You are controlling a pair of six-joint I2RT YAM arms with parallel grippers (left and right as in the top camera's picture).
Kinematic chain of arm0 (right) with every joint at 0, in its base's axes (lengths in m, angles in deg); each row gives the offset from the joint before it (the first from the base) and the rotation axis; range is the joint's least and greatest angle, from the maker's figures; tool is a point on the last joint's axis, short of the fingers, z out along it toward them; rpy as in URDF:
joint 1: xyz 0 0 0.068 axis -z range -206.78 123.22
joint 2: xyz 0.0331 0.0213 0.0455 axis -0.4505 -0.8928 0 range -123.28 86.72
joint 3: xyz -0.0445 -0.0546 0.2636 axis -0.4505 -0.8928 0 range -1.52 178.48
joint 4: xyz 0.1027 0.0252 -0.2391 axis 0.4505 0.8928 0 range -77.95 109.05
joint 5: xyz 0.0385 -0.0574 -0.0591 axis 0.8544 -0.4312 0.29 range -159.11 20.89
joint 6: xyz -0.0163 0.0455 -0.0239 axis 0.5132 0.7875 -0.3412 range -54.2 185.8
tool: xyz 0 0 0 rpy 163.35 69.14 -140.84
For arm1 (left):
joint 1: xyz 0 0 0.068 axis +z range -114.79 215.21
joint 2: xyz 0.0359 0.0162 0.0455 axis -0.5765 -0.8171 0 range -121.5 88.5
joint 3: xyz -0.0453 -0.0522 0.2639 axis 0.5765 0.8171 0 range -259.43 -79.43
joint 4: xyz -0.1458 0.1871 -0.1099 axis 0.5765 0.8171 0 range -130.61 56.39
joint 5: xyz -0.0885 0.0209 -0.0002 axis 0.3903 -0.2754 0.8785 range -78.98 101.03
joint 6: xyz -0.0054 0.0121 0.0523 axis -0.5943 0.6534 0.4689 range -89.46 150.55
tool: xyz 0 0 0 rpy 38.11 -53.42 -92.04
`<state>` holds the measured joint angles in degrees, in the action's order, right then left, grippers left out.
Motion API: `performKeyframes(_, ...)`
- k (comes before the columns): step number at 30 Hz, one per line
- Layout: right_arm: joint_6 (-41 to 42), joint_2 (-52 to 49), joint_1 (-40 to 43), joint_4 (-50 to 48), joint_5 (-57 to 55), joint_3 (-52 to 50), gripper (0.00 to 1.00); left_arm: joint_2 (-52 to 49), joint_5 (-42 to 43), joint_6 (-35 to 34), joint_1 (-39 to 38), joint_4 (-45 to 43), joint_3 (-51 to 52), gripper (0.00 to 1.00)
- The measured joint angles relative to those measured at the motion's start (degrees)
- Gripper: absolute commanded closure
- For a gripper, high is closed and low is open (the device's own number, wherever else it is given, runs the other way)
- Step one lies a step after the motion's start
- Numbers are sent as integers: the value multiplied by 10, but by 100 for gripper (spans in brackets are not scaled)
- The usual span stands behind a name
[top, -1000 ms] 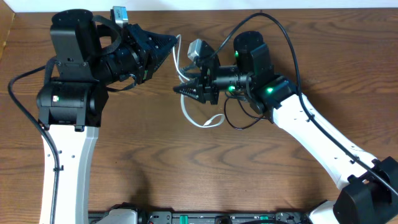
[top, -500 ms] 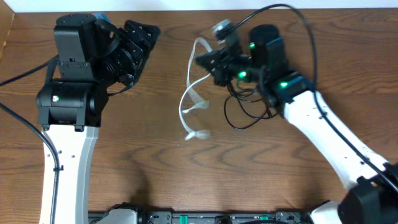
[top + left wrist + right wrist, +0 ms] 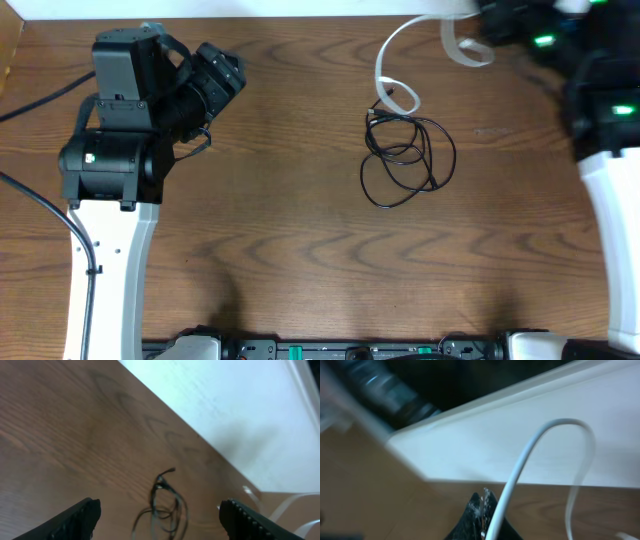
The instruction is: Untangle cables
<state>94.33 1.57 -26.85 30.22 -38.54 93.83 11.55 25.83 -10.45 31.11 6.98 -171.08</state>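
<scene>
Right gripper (image 3: 483, 510) pinches the white cable (image 3: 381, 62) aloft, left gripper (image 3: 165, 517) gapes empty, and that dangling end could hook the black cable (image 3: 405, 152).

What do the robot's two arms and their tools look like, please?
Both arms have white lower links and boxy black joint housings. The left arm carries a thin black cable along its white link and a small green light. The right arm shows brighter green lights. The left tool is black and blunt-ended; the right tool is dark and tapers to a point.

No writing, label or number is legible on anything here.
</scene>
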Motion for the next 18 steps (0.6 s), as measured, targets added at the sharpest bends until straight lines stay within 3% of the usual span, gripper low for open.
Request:
performKeyframes(9, 0, -38, 178, 29, -40, 2, 99, -38, -1, 57, -35, 2, 22, 20)
performKeyframes(18, -18, -168, 245, -122, -71, 2, 99, -91, -2, 66, -94, -2, 23, 20)
